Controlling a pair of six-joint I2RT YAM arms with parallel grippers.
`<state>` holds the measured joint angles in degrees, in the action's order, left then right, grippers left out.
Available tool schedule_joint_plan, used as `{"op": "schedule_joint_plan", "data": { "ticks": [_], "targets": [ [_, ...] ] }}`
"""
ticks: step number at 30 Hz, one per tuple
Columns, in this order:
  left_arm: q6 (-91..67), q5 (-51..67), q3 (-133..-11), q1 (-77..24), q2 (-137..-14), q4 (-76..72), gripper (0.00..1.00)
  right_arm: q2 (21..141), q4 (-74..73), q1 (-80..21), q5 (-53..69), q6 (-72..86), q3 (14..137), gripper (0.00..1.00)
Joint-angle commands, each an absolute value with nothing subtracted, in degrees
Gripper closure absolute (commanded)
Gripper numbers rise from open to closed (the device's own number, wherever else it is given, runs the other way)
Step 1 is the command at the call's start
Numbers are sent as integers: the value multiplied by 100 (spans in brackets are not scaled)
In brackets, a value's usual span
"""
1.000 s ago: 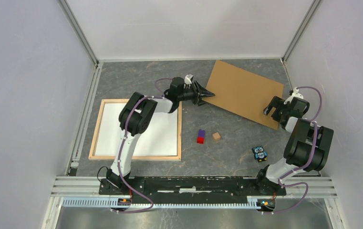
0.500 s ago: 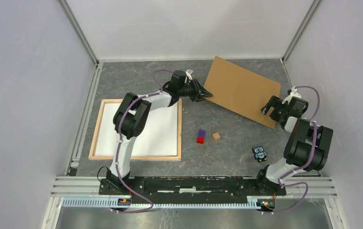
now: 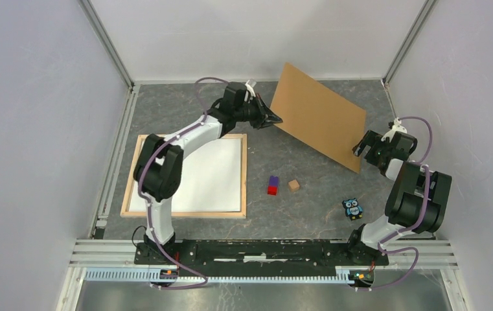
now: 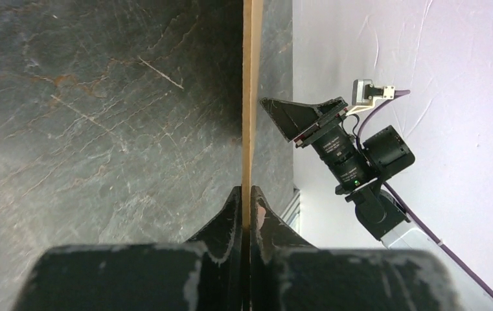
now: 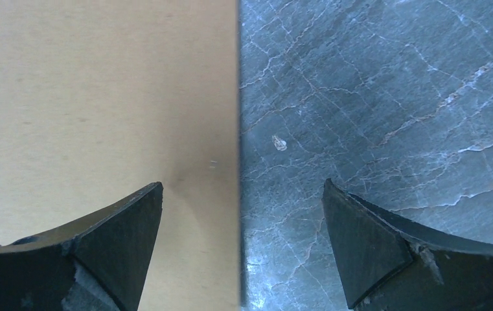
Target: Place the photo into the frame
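Top external: left gripper (image 3: 275, 120) pinches the brown backing board (image 3: 321, 113), tilted up on its right edge. The frame (image 3: 185, 212) lies flat, left, white inside.
Left wrist: fingers pressed on the board's edge.
Right wrist: right gripper (image 5: 243, 183) spread over the board's edge.

The left arm (image 3: 185, 136) covers part of the frame (image 3: 185, 213), and the underside of the backing board (image 3: 318, 113) is hidden.

Soft, even overhead light; the tilted backing board (image 3: 318, 113) shadows the table (image 4: 101, 129) darkly; the left gripper (image 4: 247, 190) is blurred close up.
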<state>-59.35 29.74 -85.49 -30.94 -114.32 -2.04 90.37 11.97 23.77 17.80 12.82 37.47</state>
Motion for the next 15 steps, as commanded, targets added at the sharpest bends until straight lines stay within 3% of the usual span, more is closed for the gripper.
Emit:
{"op": "schedule_joint_plan", "data": {
  "ticks": [1,6,15],
  "targets": [
    [-5183,2400,-8941,-3015,-10737,1098,98,9058,1121,2348,1958,1384,3648,2],
    [-4789,2070,-9130,-3015,-10024,1812,98,9145,1230,2347,2046,1448,3629,2],
    [-3527,591,-10546,-3074,-9245,3941,98,9241,1338,2136,2067,1502,3642,2]
  ]
}}
